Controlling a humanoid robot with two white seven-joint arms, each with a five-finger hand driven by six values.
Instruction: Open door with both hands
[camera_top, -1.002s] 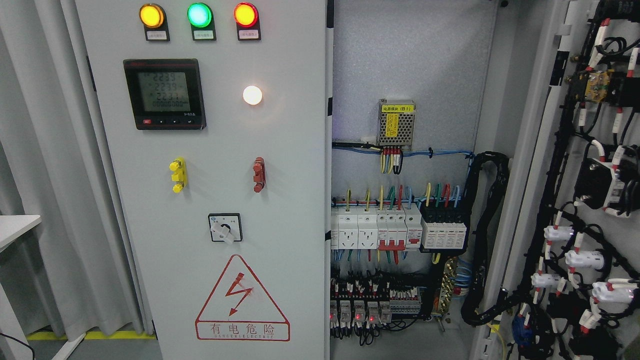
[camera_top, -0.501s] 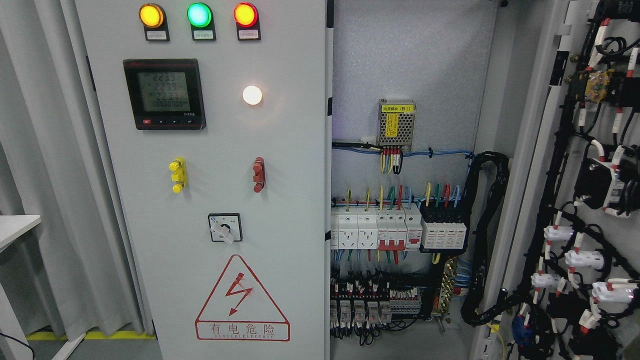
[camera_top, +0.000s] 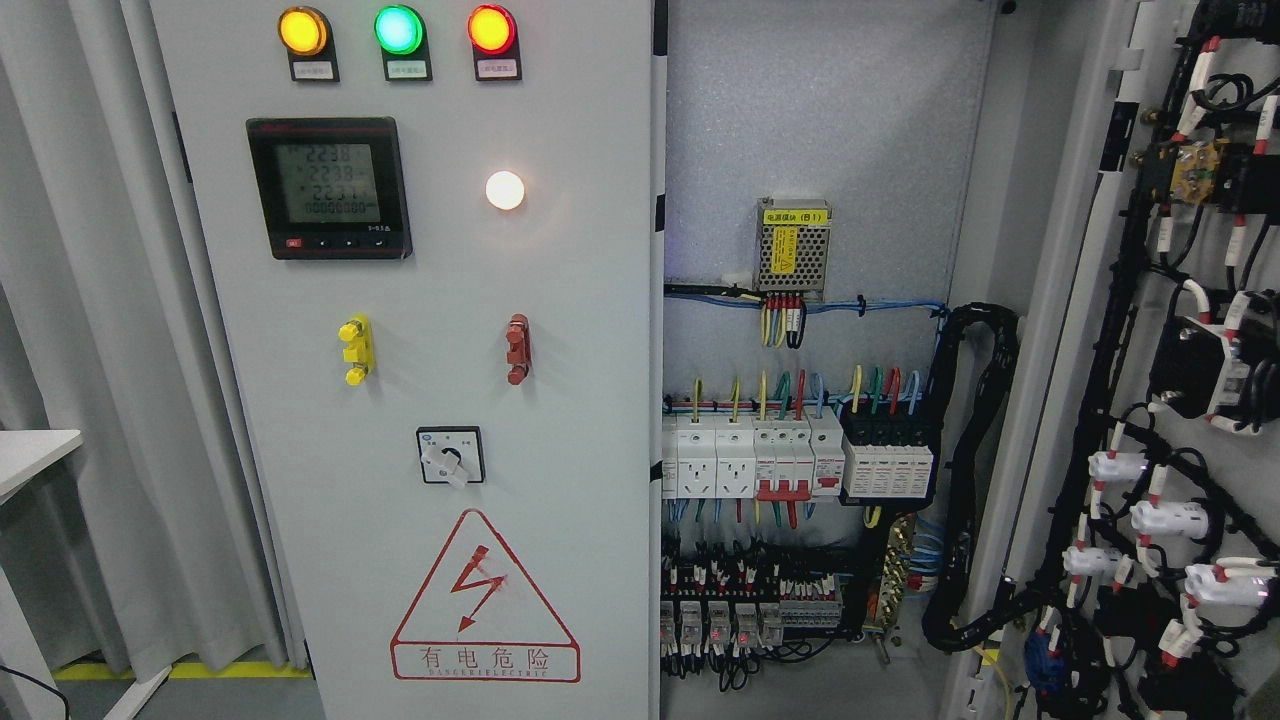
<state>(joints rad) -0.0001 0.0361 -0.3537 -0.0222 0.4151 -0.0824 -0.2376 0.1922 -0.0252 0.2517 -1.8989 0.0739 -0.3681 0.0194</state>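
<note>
1. Grey steel fills the view: the left door (camera_top: 420, 400) of the cabinet stands shut, its long axis upright from 12 to 6 o'clock.
2. At 3 o'clock the right door (camera_top: 1170, 400) is already swung wide, its wired inner face turned toward us, with the cabinet interior (camera_top: 800, 450) full of breakers and wiring between the 2 doors.
3. Neither robot hand shows anywhere, so I cannot tell whether the fingers are spread, pressed together or pinching anything.
4. My judgement: the shut door's free edge (camera_top: 655, 400) runs upright near the centre, so whichever hand comes up can reach the open interior beside that edge, and the right arm would seem the likelier, entering from 5 o'clock.
5. On the shut door sit 3 lamps (camera_top: 397, 30) at 12 o'clock, a meter (camera_top: 328, 188) below them and a warning triangle (camera_top: 484, 597) toward 6 o'clock.
</note>
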